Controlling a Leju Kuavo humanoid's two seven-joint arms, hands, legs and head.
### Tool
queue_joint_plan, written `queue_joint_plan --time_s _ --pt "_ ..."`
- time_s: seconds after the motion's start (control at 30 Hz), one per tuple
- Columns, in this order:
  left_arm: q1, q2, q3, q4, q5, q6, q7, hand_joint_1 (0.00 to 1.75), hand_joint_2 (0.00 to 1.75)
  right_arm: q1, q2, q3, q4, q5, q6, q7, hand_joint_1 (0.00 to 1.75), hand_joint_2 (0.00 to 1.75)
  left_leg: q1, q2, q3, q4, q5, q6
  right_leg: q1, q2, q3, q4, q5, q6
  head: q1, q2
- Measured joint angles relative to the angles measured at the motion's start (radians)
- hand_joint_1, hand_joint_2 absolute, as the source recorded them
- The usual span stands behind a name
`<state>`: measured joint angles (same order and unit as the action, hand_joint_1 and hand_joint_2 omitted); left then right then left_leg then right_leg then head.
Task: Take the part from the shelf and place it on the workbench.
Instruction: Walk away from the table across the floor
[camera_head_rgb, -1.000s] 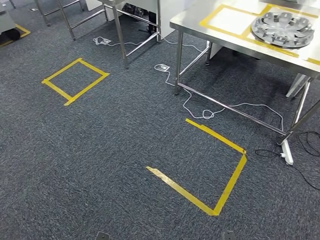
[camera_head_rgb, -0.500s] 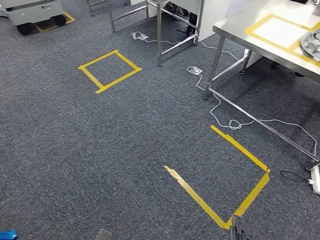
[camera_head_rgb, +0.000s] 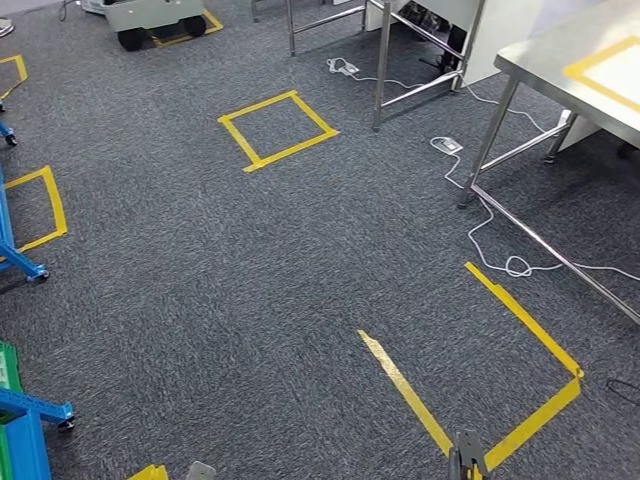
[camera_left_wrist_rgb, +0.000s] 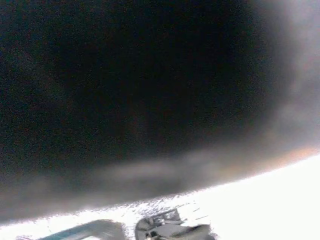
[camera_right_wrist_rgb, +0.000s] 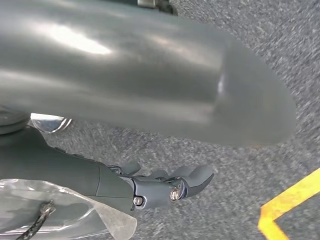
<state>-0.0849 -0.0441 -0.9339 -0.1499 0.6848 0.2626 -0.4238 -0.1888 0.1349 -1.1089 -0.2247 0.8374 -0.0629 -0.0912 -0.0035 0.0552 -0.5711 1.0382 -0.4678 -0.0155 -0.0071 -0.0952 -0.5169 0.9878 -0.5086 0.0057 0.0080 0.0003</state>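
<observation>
The right hand (camera_right_wrist_rgb: 166, 187) hangs over the grey carpet (camera_head_rgb: 226, 280), its fingers (camera_right_wrist_rgb: 196, 177) stretched out and holding nothing. The left hand is too blurred to tell. No part is near the hand; the surface (camera_head_rgb: 581, 70) stands well apart, ahead to the right.

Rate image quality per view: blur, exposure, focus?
Head view: sharp and evenly lit; carpet texture and yellow tape crisp, mild glare on the workbench. Left wrist view: mostly a dark blur, with a blown-out white band along one edge; nothing readable. Right wrist view: near thumb out of focus with a soft highlight; fingers sharper; carpet slightly smeared.
</observation>
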Motion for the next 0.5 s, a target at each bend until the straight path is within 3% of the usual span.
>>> queue_joint_plan --time_s 0.07,0.1,0.13,0.2,0.27,0.3,0.33,0.37,0.4,0.47,0.5 --pt "-0.003 0.001 0.0 0.0 -0.001 0.0 -0.002 0.0 0.0 -0.001 0.013 0.002 0.0 -0.001 -0.005 -0.002 0.0 0.0 -0.007 0.013 0.016 -0.043 0.0 0.012 0.005 -0.021 0.001 0.001 -0.004 0.009 0.0 0.0" --pt "-0.001 0.001 0.0 0.0 -0.002 0.0 -0.002 0.0 0.0 -0.003 0.019 0.003 0.0 -0.002 -0.006 -0.002 0.0 0.0 -0.007 0.003 0.014 -0.046 0.0 0.018 0.005 -0.032 0.003 0.0 -0.006 0.014 0.0 0.0" --pt "0.001 0.001 0.0 0.0 -0.002 0.0 -0.002 0.0 0.0 -0.005 0.023 0.005 0.0 -0.003 -0.007 -0.002 0.0 0.0 -0.005 -0.007 0.015 -0.05 0.002 0.024 0.004 -0.028 0.004 0.002 -0.01 0.019 0.0 0.0" --pt "0.003 0.003 0.0 0.0 -0.003 0.001 -0.001 0.0 0.0 -0.009 0.029 0.007 0.0 -0.005 -0.008 -0.002 0.0 0.0 0.0 -0.03 0.019 -0.056 0.006 0.037 0.0 0.022 -0.017 0.051 -0.043 0.029 0.004 0.0" --pt "-0.002 0.003 0.001 0.0 -0.004 0.001 -0.001 0.0 0.0 -0.007 0.031 0.007 0.0 -0.008 -0.009 -0.001 0.0 0.0 0.003 -0.054 0.019 -0.057 0.007 0.045 -0.004 0.079 -0.081 0.18 -0.105 0.034 0.009 0.0" --pt "-0.003 0.003 0.001 0.0 -0.005 0.001 -0.001 0.0 0.0 -0.004 0.032 0.007 0.0 -0.009 -0.01 -0.001 0.0 0.0 0.003 -0.069 0.019 -0.057 0.007 0.046 -0.004 0.088 -0.118 0.249 -0.129 0.035 0.01 0.0" --pt "-0.003 0.002 0.0 0.0 -0.005 0.001 0.0 0.0 0.0 -0.002 0.033 0.007 0.001 -0.009 -0.01 -0.001 0.0 0.0 0.003 -0.083 0.021 -0.056 0.006 0.046 -0.004 0.092 -0.145 0.292 -0.135 0.035 0.01 0.0" --pt "-0.002 0.002 0.0 0.0 -0.005 0.001 0.0 0.0 0.0 -0.001 0.034 0.007 0.001 -0.009 -0.011 0.0 0.0 0.0 0.002 -0.098 0.023 -0.056 0.005 0.046 -0.004 0.094 -0.155 0.296 -0.118 0.034 0.011 0.0" --pt "-0.001 0.002 0.0 0.0 -0.006 0.001 0.001 0.0 0.0 -0.001 0.035 0.007 0.001 -0.01 -0.011 0.0 0.0 0.0 0.002 -0.114 0.026 -0.055 0.003 0.045 -0.004 0.096 -0.145 0.257 -0.081 0.031 0.011 0.0" --pt "-0.001 0.002 0.0 0.0 -0.007 0.001 0.001 0.0 0.0 -0.003 0.036 0.007 0.001 -0.011 -0.011 0.0 0.0 0.0 0.002 -0.141 0.033 -0.055 -0.003 0.04 -0.006 0.13 -0.091 0.12 0.002 0.024 0.01 0.0" --pt "-0.003 0.002 0.0 0.0 -0.009 0.0 0.002 0.0 0.0 -0.003 0.036 0.007 0.001 -0.013 -0.012 0.0 0.0 0.0 0.003 -0.153 0.033 -0.053 -0.006 0.037 -0.008 0.152 -0.064 0.061 0.024 0.02 0.01 0.0"
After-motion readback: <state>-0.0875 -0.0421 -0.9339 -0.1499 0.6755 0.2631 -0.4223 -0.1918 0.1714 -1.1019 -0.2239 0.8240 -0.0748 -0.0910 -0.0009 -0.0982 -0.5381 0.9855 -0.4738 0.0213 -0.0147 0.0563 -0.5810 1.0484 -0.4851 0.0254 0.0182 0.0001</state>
